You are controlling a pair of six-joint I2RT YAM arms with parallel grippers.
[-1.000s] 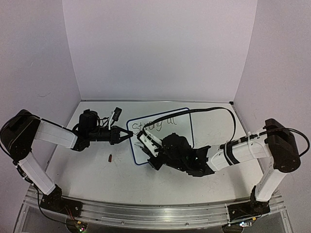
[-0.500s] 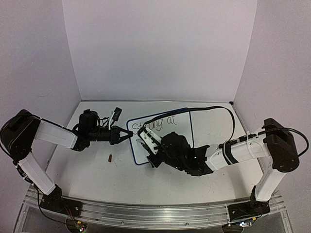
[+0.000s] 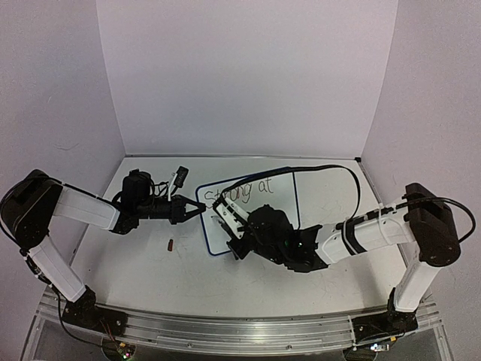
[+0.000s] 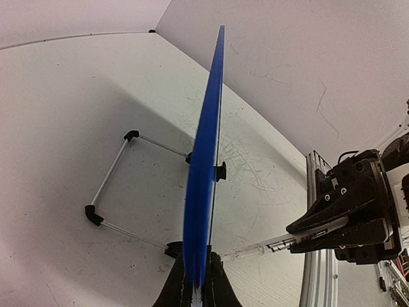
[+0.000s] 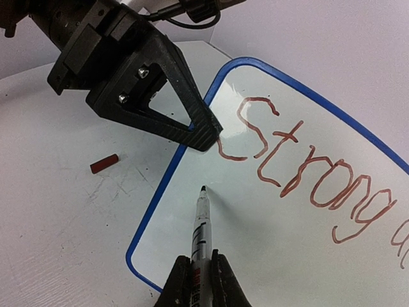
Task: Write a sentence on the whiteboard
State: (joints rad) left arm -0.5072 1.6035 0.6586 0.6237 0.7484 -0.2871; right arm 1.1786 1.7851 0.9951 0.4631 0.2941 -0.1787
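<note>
White scuffed tabletop [image 3: 135, 263]. My left pincer [image 4: 197, 281] clamps whiteboard [image 4: 204, 160] edge, right pincer [image 5: 197, 275] grips marker [image 5: 200, 224]. I think: land tip softly below word Strong [image 5: 300, 166], hold board steady.

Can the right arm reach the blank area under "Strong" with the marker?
Likely yes: the marker in the right gripper points at bare whiteboard below Strong; the left gripper clamps only the rim, off to the side.

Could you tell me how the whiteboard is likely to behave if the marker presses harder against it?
Probably stiff: edge-on in the left wrist view, the whiteboard is thin yet straight. It likely tips or slides easily, propped on a slim wire stand, hence perhaps the left gripper with jaws shut on its rim. The glossy face looks slippery.
</note>
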